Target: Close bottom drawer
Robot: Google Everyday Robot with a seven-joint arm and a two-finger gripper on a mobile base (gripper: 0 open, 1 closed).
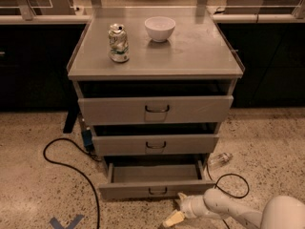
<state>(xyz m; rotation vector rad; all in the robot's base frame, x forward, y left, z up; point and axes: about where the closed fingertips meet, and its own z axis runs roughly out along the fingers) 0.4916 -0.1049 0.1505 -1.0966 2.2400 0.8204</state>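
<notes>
The bottom drawer (125,191) sits at the foot of the cabinet (205,56), pulled partway out so that its shallow tray shows. Left of the cabinet a black cable (57,151) loops over the floor. On the cabinet top stand a can (118,43) and, to its right, a white bowl (159,28), both well away from our work. Below the cabinet's right front corner our gripper (176,207) hangs low, level with the drawer front. Its upper finger is at or just beside the panel, though we cannot tell if it touches. The fingers look spread apart and hold nothing, which suits a flat push rather than gripping the handle (157,191).
</notes>
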